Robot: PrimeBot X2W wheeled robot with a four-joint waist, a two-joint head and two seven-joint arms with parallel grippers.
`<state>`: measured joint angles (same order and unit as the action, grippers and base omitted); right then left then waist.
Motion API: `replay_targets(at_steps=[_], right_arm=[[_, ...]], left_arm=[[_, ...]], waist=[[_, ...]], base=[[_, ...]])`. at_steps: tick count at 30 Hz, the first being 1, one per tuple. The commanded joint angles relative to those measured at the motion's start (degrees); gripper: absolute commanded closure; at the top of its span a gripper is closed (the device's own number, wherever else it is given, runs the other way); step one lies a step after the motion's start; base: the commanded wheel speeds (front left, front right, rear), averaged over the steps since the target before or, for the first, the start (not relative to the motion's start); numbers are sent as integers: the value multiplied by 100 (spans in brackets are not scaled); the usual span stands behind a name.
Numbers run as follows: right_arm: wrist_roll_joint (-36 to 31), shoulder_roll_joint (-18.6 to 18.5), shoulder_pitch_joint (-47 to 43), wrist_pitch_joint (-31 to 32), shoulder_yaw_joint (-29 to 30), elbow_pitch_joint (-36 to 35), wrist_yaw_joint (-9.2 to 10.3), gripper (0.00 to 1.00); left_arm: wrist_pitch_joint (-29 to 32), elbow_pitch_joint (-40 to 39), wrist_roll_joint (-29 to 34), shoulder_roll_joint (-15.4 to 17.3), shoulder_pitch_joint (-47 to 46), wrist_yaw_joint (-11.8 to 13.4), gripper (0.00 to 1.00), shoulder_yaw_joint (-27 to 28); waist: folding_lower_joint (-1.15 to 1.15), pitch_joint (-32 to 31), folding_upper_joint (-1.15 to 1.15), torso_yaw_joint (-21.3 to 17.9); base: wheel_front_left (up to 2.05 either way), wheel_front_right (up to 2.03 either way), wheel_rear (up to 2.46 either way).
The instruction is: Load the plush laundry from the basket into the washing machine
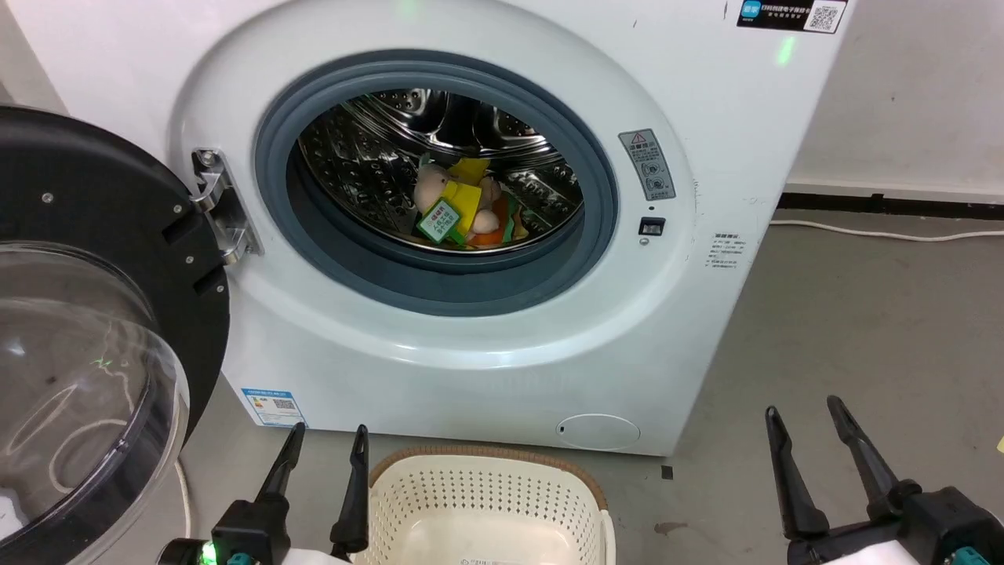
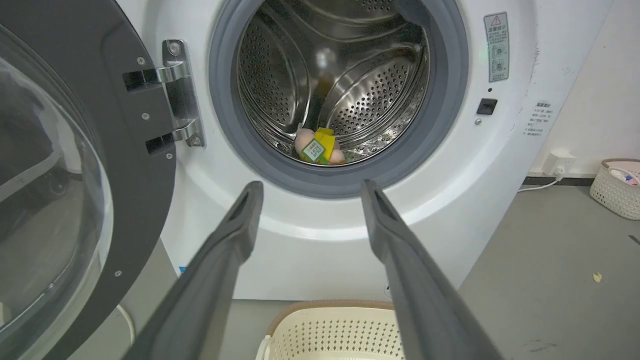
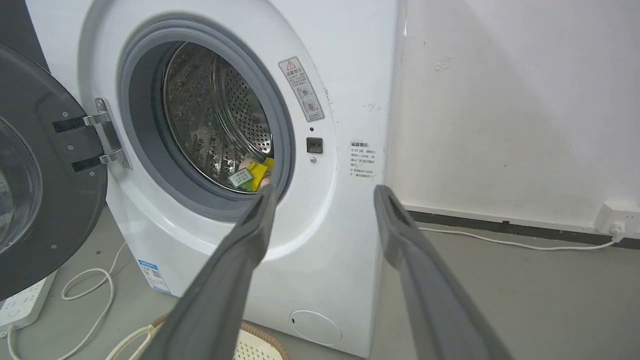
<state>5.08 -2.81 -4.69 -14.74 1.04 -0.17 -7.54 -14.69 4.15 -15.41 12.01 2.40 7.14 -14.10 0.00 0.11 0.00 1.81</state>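
Closest in the head view, the left pincer [image 1: 329, 430] rises from the lower left with its two dark fingers spread and nothing between them. The right pincer [image 1: 804, 406] stands at the lower right, likewise spread and holding nothing. Between them, nearer the left one, the cream perforated laundry basket [image 1: 471, 502] with its brown rim sits on the grey floor [image 1: 863, 329], just in front of the white front-loading washing machine [image 1: 471, 369]. To the left, the machine's black-framed door [image 1: 94, 196] with its clear dome is swung wide open on a metal hinge [image 1: 223, 208]. Beyond the grey rubber gasket [image 1: 439, 282], the plush hamburger toy [image 1: 471, 205] lies at the bottom of the shiny perforated steel drum [image 1: 353, 157], close to the front lip, its green-white hang tag [image 1: 439, 220] facing outward. Farther off in the left wrist view, a second pale basket [image 2: 617, 192] stands on the floor by the white wall [image 2: 615, 100].
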Motion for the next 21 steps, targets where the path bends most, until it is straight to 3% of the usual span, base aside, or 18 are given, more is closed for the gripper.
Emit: replay_targets(at_steps=[1, 6, 7, 21], right_arm=[[39, -7, -92, -26, -16, 24, 5, 0], [48, -7, -94, -26, -3, 54, 5, 0], [4, 0, -13, 3, 0, 41, 0, 100], [-44, 0, 35, 138, -7, 38, 0, 100]], left_arm=[[-30, 27, 56, -8, 33, -40, 0, 46], [-30, 71, 124, -99, 1, -161, 0, 167], [6, 54, 98, -79, -2, -152, 100, 158], [144, 11, 229, -150, -24, -204, 100, 273]], waist=[[0, 4, 0, -3], [0, 29, 0, -8], [1, 28, 0, -9], [0, 25, 0, -25]], base=[[0, 0, 0], [0, 0, 0], [0, 0, 0], [0, 0, 0]])
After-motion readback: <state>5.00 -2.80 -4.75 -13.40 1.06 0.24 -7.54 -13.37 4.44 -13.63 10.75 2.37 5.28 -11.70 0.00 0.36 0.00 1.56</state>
